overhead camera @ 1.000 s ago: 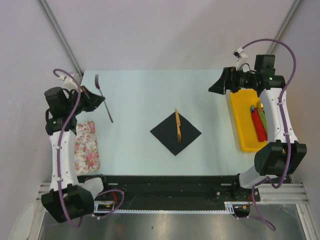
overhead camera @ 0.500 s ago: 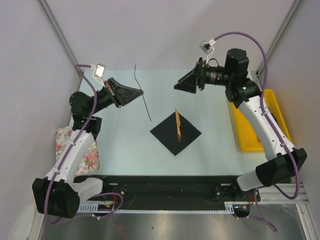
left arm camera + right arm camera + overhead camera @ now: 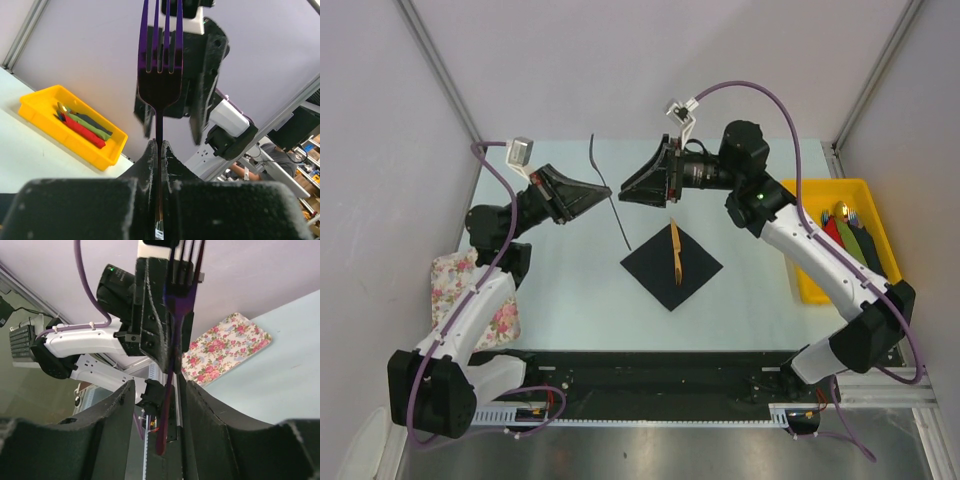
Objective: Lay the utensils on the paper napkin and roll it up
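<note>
The black paper napkin [image 3: 672, 268] lies as a diamond in the middle of the table. An orange-brown utensil [image 3: 674, 250] rests on its upper half. My left gripper [image 3: 607, 188] [image 3: 160, 146] is shut on the handle of a dark fork [image 3: 620, 228] [image 3: 160, 75], held in the air left of the napkin. My right gripper [image 3: 623, 191] [image 3: 158, 385] faces it from the right. Its jaws stand apart just short of the fork's handle [image 3: 169, 405], which lies nearer one finger [image 3: 200, 410].
A yellow tray [image 3: 804, 280] [image 3: 45, 117] at the right edge holds red and green rolled napkins [image 3: 842, 238] with gold cutlery. A floral cloth [image 3: 480, 310] [image 3: 225, 342] lies at the left, under the left arm.
My right arm has swung left from above the yellow tray toward the fork, its jaws narrowing. My left arm has carried the fork up and toward the middle.
</note>
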Controlling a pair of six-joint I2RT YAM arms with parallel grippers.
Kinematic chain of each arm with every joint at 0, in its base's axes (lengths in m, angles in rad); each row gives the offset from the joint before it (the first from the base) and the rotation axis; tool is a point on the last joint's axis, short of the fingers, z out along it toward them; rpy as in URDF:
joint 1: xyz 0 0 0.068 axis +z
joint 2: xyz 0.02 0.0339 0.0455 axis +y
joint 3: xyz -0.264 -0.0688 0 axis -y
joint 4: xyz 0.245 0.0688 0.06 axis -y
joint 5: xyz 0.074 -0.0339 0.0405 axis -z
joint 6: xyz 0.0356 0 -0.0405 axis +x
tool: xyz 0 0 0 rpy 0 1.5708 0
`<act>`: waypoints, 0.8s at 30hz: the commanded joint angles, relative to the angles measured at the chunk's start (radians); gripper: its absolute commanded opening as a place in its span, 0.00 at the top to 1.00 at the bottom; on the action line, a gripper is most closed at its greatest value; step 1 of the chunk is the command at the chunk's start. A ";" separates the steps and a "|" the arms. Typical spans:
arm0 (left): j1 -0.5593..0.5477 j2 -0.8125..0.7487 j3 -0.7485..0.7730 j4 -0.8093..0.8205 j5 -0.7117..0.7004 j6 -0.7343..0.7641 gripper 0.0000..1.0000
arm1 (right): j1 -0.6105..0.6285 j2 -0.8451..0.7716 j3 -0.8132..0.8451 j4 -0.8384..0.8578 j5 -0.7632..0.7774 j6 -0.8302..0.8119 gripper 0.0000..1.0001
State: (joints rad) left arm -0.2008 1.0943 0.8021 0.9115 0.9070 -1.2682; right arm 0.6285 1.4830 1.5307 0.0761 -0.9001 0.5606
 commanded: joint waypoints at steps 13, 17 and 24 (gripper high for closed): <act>-0.005 -0.020 0.003 0.069 -0.034 -0.020 1.00 | 0.050 0.030 -0.075 0.172 0.036 0.073 0.56; -0.005 -0.022 -0.001 0.070 -0.036 -0.020 1.00 | 0.053 0.023 -0.073 0.191 0.029 0.076 0.55; -0.005 -0.020 -0.004 0.069 -0.034 -0.020 1.00 | 0.060 0.030 -0.083 0.221 0.029 0.104 0.62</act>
State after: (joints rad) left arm -0.2008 1.0920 0.8001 0.9333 0.8928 -1.2835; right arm 0.6830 1.5295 1.4532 0.2249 -0.8726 0.6411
